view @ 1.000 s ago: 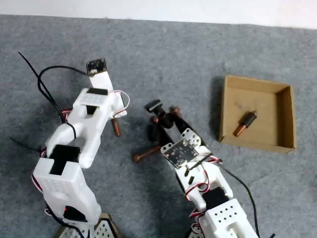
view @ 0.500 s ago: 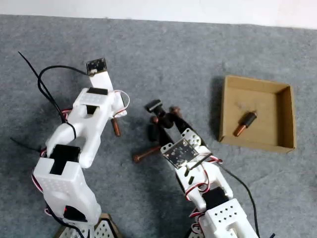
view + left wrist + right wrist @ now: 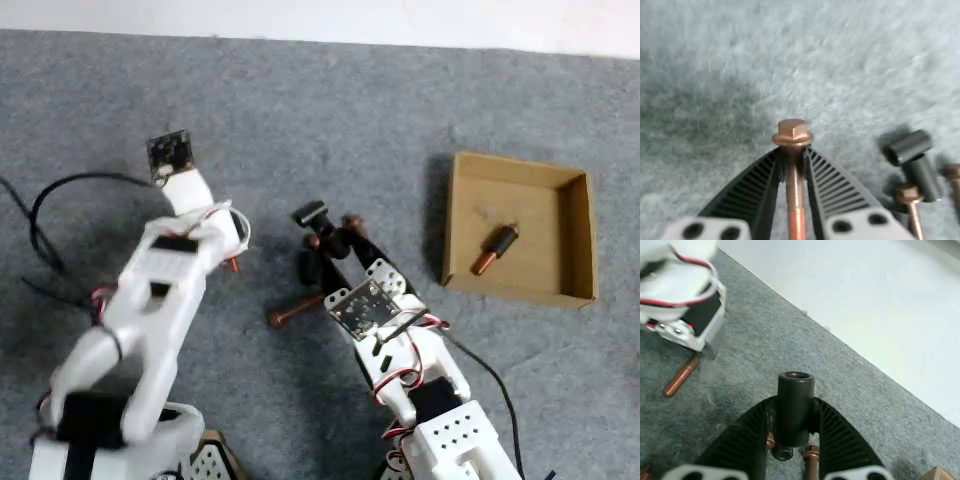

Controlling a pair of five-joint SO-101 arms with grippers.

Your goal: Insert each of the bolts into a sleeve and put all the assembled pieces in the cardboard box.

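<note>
Left gripper is clamping a copper bolt by its shank, right gripper is clamping a black sleeve, bolt hanging off the sleeve's left, axes apparently not collinear.

A: What lies under everything?
B: A grey carpet, short-piled and mottled, spreading across nearly the whole scene.
A: And past it?
B: A white floor, smooth and plain, meeting the carpet along its far edge in a straight line.
A: Anything at that border?
B: From the right wrist view the carpet's edge runs slantwise, slightly ragged, with the white floor touching it all along.
</note>
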